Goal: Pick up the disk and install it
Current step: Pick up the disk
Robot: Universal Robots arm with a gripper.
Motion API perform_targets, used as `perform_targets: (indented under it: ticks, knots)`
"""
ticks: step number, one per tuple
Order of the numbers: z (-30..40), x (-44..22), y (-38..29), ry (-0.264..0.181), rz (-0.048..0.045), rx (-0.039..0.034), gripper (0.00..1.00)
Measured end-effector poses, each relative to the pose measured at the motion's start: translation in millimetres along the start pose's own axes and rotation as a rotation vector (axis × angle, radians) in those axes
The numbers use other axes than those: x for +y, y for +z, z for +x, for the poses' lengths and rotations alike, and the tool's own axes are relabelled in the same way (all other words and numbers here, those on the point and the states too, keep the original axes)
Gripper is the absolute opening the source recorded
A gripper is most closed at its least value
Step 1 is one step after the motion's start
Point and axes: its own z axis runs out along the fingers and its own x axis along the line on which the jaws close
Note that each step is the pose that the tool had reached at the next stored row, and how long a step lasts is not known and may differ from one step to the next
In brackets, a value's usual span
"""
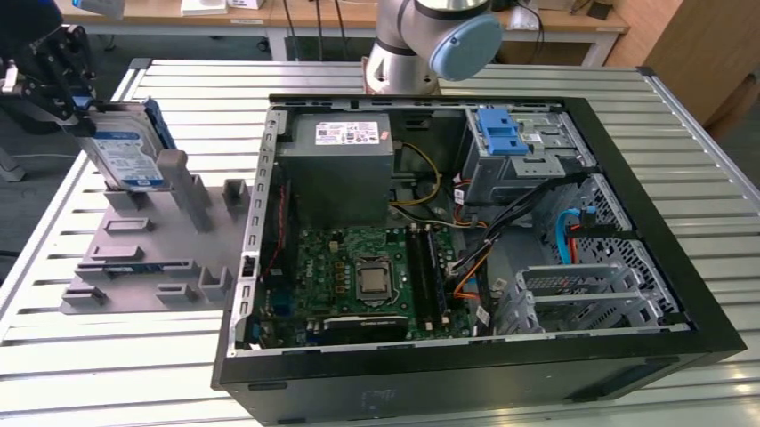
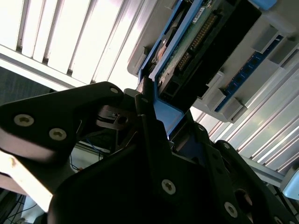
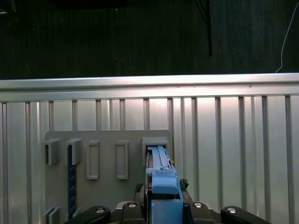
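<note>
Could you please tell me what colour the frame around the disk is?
Blue, best seen on the disk in the first wrist view.

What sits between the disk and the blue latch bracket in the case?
In the exterior view, the case wall and the grey power supply box lie between the disk and the blue latch bracket.

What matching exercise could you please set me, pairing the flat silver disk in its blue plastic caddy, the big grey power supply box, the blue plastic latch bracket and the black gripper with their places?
Things:
1. disk
2. power supply box
3. latch bracket
4. gripper

Places:
A. on the metal drive bay, toward the exterior view's right
B. at the disk's upper edge
C. on edge in the grey slotted holder outside the case
D. inside the open case, beside the green motherboard

Pairs: 1-C, 2-D, 3-A, 4-B.
</note>
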Motion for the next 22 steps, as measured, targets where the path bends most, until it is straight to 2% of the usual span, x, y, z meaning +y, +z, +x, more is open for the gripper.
perform_targets:
  ticks: [4,22]
  knots:
    - [0.0,0.1,-0.9,0.000,-0.0004,0.0002,0.36]
    - [-0.1,0.0,-12.2,0.000,0.0000,0.0000,0.36]
